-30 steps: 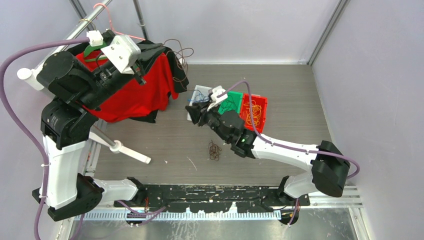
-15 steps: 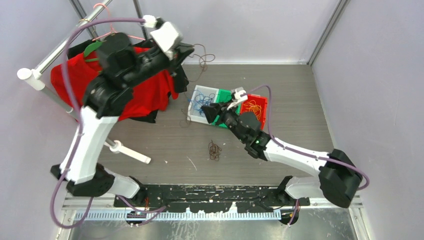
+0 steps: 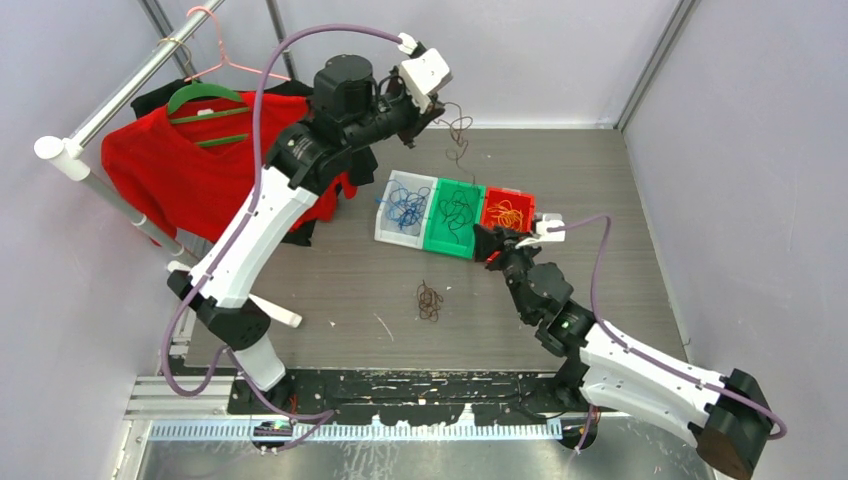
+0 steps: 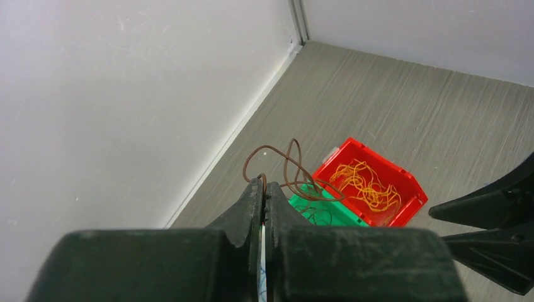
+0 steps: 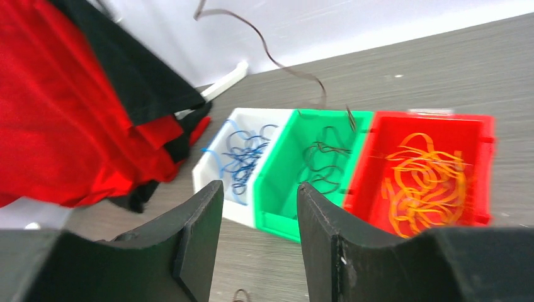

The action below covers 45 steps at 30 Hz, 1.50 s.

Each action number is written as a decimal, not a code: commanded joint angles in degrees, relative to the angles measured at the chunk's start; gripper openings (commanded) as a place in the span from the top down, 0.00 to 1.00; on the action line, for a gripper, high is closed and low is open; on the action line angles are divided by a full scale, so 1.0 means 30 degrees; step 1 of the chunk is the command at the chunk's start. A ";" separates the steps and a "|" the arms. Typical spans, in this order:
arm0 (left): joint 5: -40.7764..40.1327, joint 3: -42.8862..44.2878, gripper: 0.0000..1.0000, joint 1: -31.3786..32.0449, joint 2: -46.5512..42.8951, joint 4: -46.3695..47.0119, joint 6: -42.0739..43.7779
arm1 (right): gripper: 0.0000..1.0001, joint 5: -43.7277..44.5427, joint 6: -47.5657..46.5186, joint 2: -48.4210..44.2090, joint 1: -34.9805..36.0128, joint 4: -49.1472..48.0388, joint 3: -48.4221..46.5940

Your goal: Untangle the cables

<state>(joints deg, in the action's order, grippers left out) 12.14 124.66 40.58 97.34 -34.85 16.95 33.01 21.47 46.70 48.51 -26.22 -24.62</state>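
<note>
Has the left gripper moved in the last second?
Yes. The left gripper swung right, from over the red shirt to beyond the bins, holding a brown cable.

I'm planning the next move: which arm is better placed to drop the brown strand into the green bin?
Left: the left gripper is shut on the brown strand, dangling toward the green bin; the right gripper is open and empty.
</note>
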 commanded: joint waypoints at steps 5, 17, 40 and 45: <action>-0.0739 0.0187 1.00 0.0505 0.1975 0.2368 0.2057 | 0.49 0.4260 -0.1677 -0.3487 -0.0145 0.1427 0.1054; -0.1004 -0.0749 1.00 0.0524 0.2755 0.2520 0.1516 | 0.50 0.4905 -0.2715 -0.3931 -0.0347 0.2497 0.0966; -0.1861 -0.2668 1.00 0.0611 0.7585 -0.1632 -0.0247 | 0.52 0.5546 -0.2762 -0.2978 -0.0924 0.2776 0.0515; -0.1459 -0.2274 1.00 0.0677 0.8828 -0.1041 0.0115 | 0.53 0.5519 -0.2692 -0.2728 -0.1151 0.2978 0.0353</action>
<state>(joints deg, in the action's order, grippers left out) 5.93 114.39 42.13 122.91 -39.75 16.49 48.38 13.63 38.37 45.76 -16.03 -21.21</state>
